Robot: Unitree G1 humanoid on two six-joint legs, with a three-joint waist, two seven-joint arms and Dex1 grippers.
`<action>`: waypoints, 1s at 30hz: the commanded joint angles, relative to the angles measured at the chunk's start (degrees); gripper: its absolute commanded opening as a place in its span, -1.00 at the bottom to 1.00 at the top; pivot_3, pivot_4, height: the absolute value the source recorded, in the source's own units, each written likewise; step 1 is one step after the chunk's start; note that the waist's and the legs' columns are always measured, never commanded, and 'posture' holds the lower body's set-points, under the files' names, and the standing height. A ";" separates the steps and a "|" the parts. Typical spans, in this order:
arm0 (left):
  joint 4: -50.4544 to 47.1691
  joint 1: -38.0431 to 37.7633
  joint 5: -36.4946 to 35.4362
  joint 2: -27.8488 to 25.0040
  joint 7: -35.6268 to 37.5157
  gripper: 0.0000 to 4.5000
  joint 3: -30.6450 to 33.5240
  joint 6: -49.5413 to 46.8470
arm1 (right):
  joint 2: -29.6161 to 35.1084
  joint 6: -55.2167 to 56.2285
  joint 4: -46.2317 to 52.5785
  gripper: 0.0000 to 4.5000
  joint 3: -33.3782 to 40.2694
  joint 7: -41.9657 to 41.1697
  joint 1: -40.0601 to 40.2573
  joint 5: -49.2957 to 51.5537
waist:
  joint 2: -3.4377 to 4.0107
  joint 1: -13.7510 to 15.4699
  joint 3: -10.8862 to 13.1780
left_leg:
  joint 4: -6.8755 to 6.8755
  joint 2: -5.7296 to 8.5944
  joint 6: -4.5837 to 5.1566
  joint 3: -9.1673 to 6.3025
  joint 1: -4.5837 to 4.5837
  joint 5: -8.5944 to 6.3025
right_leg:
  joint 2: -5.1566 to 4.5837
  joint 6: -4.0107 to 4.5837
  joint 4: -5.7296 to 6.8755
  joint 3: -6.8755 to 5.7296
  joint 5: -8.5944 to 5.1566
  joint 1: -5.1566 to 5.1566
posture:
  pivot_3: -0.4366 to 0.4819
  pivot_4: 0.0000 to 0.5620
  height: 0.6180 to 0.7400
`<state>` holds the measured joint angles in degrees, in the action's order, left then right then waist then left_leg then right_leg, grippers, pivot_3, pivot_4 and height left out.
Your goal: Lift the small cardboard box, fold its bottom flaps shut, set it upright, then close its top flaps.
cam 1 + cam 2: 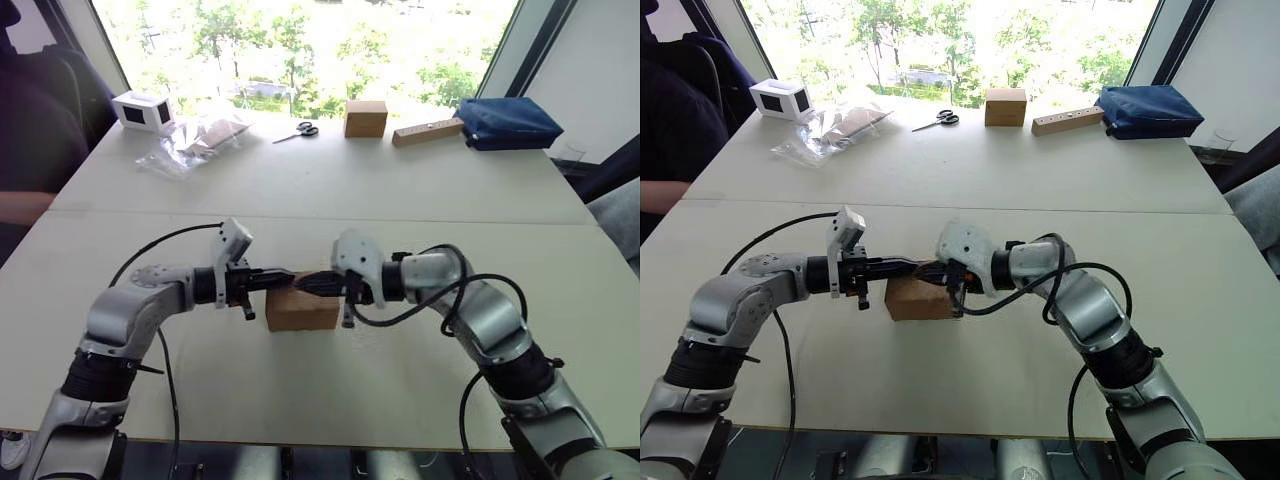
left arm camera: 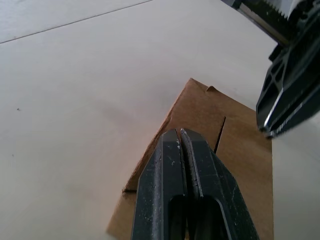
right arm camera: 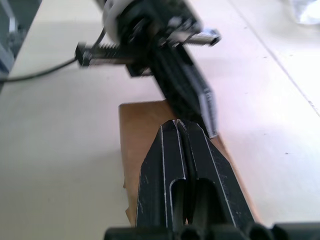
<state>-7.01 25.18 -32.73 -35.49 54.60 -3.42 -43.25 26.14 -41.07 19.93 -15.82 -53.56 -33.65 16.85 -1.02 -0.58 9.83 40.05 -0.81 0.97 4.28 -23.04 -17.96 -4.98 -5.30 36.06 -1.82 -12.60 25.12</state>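
White table (image 1: 420,330) by window; small cardboard box (image 1: 300,312) near-center, top flaps (image 2: 220,125) folded down. Left gripper (image 1: 288,279) & right gripper (image 1: 308,285) fingers pinched together, empty, tips meeting over box top.

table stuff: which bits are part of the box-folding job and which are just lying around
In the job: small cardboard box, left gripper, right gripper.

Lying about: scissors, cube-like brown box, long tan block, blue bag, plastic bags, white device.

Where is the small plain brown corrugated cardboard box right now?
The small plain brown corrugated cardboard box sits on the white table's near half, directly beneath the meeting left gripper and right gripper.
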 commanded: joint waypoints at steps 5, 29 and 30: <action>-1.95 2.31 -5.59 1.40 -1.35 -0.97 4.77 -4.45 | 0.90 2.08 -0.87 -1.00 1.67 2.49 0.06 -0.16 | 0.00 -0.08 0.00 | 0.00 0.00 0.01 0.00 -0.01 -0.01 | 0.00 0.00 0.00 0.00 0.00 0.01 | -0.05 -0.47 1.00; -9.94 -3.73 -0.90 -3.11 -4.89 -0.97 -0.41 -4.45 | 2.73 7.33 -4.03 -1.00 -6.47 3.68 0.96 -7.41 | -0.01 -0.11 0.01 | -0.02 0.00 0.00 0.01 -0.04 0.00 | 0.01 0.00 0.00 0.01 0.00 0.06 | -0.05 -0.47 1.00; -9.74 -3.82 -0.25 -3.46 -4.71 -0.97 -0.92 -3.91 | 2.78 7.40 -4.08 -1.00 -6.62 3.47 0.94 -7.62 | -0.01 -0.11 0.01 | -0.02 0.00 0.00 0.01 -0.03 0.00 | 0.02 0.00 0.00 0.01 0.00 0.06 | -0.05 -0.47 1.00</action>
<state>-16.05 21.73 -35.01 -38.02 49.37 -3.24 -48.59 28.35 -34.49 15.41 -22.27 -49.87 -31.93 10.08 -1.03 -0.69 9.84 40.03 -0.81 0.97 4.29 -23.06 -17.96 -4.97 -5.29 36.06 -1.81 -12.60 25.18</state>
